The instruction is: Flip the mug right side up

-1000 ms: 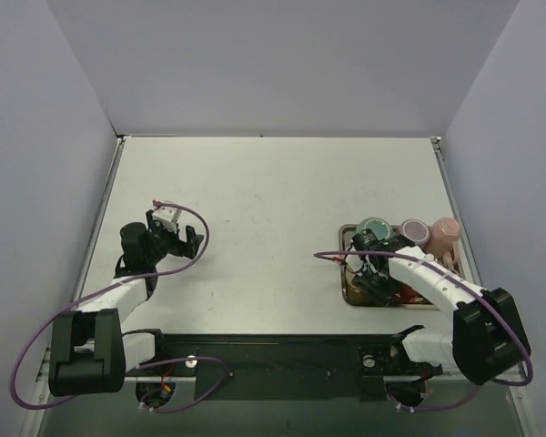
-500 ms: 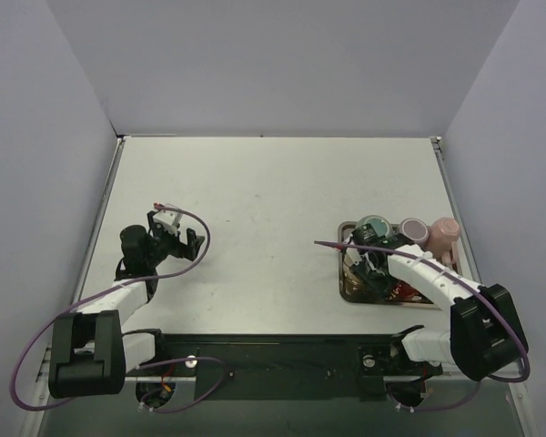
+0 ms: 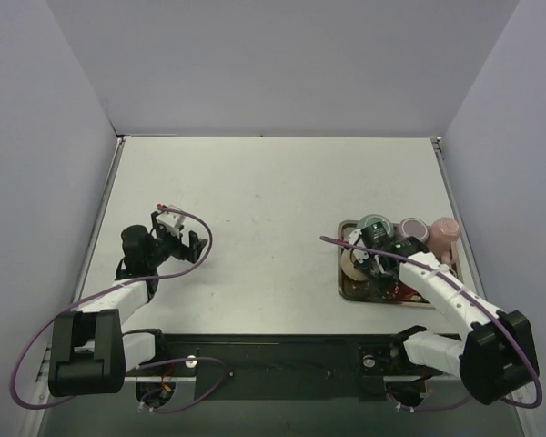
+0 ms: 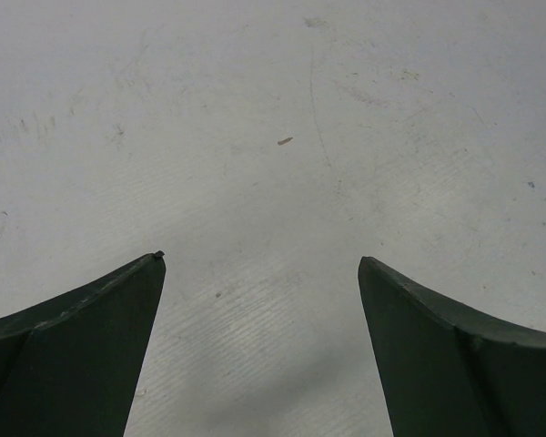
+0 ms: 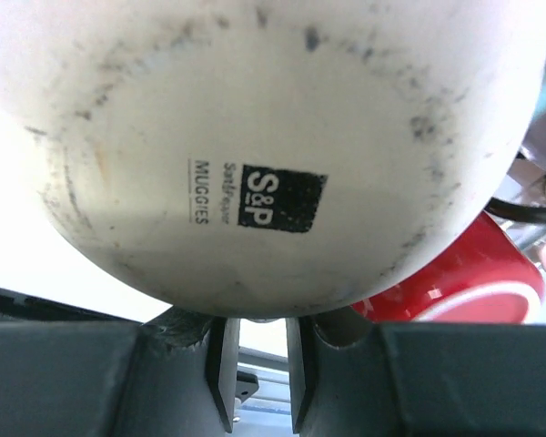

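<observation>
Now, white mug: hard up against the right gripper, its stamped base turned toward the gripper's wrist, so the long axis runs roughly straight out ahead of the gripper and not upright.
Nearer arm: the right by far; the left gripper is well apart from the mug.
Right gripper: jaws drawn nearly together just under the mug, seemingly pinched on its handle. That is my reading, since the contact itself is hidden.
Left gripper: spread wide over bare tabletop, holding and touching nothing.
Beyond the mug: a red mug just past it, to the gripper's right.
Coming move: likely a wrist roll to bring the mouth upward.
</observation>
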Controlling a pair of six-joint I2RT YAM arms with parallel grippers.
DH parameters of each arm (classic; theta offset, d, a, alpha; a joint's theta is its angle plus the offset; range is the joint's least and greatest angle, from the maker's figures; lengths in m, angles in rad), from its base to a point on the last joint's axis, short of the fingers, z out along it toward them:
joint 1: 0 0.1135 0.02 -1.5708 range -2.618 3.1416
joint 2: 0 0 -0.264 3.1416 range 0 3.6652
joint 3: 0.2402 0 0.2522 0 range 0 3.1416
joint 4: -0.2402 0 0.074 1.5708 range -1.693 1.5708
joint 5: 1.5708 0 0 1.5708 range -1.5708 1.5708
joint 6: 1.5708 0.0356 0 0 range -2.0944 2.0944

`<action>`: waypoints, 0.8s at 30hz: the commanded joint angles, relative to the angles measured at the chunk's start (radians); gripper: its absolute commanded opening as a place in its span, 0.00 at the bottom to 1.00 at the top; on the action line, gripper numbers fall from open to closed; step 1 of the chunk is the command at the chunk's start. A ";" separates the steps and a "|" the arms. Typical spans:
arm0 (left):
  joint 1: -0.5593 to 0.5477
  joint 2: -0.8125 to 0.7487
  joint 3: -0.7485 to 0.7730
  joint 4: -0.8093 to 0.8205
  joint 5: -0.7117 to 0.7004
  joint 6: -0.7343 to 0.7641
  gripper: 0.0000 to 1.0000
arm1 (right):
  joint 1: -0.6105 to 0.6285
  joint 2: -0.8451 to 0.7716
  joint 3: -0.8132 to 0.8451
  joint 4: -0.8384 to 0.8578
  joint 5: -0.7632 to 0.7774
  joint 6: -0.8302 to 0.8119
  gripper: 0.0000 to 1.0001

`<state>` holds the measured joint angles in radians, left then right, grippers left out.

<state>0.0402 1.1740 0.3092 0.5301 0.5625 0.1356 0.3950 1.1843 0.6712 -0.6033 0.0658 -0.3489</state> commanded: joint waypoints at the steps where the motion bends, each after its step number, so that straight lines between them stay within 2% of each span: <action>1: -0.003 0.001 0.048 -0.033 0.057 0.030 0.98 | 0.013 -0.191 0.042 -0.067 0.008 -0.007 0.00; 2: -0.003 0.001 0.057 -0.045 0.060 0.032 0.98 | 0.013 -0.240 0.041 -0.067 0.003 -0.015 0.00; 5: -0.003 0.000 0.169 -0.215 0.106 0.038 0.99 | 0.018 -0.331 0.033 -0.058 -0.014 -0.024 0.00; 7: -0.003 -0.002 0.268 -0.385 0.181 0.083 1.00 | 0.018 -0.385 0.048 -0.058 -0.026 -0.030 0.00; 8: -0.005 -0.004 0.310 -0.515 0.213 0.097 0.95 | 0.019 -0.422 0.057 -0.058 -0.058 -0.035 0.00; 14: -0.020 -0.013 0.658 -1.008 0.625 0.142 0.95 | 0.085 -0.499 0.206 0.103 -0.270 0.080 0.00; 16: -0.031 -0.017 0.776 -1.051 0.727 0.090 0.95 | 0.132 -0.480 0.249 0.183 -0.320 0.109 0.00; 18: -0.101 -0.030 0.807 -0.973 0.760 -0.054 0.96 | 0.191 -0.459 0.275 0.256 -0.357 0.123 0.00; 19: -0.141 -0.039 0.808 -0.926 0.761 -0.202 0.96 | 0.214 -0.450 0.280 0.311 -0.382 0.125 0.00; 20: -0.161 -0.056 0.794 -0.780 0.752 -0.278 0.96 | 0.256 -0.440 0.280 0.353 -0.394 0.139 0.00; 21: -0.205 -0.065 0.779 -0.684 0.746 -0.451 0.96 | 0.278 -0.434 0.280 0.432 -0.427 0.146 0.00; 22: -0.224 -0.083 0.753 -0.498 0.740 -0.525 0.96 | 0.306 -0.419 0.278 0.507 -0.448 0.169 0.00; 23: -0.264 -0.099 0.743 -0.428 0.734 -0.674 0.96 | 0.320 -0.408 0.281 0.536 -0.471 0.192 0.00; 24: -0.282 -0.103 0.732 -0.309 0.705 -0.742 0.97 | 0.341 -0.387 0.294 0.580 -0.478 0.200 0.00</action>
<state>-0.1555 1.1175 1.0721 -0.2001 1.2213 -0.1253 0.6693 0.7521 0.9054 -0.3618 -0.2794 -0.2314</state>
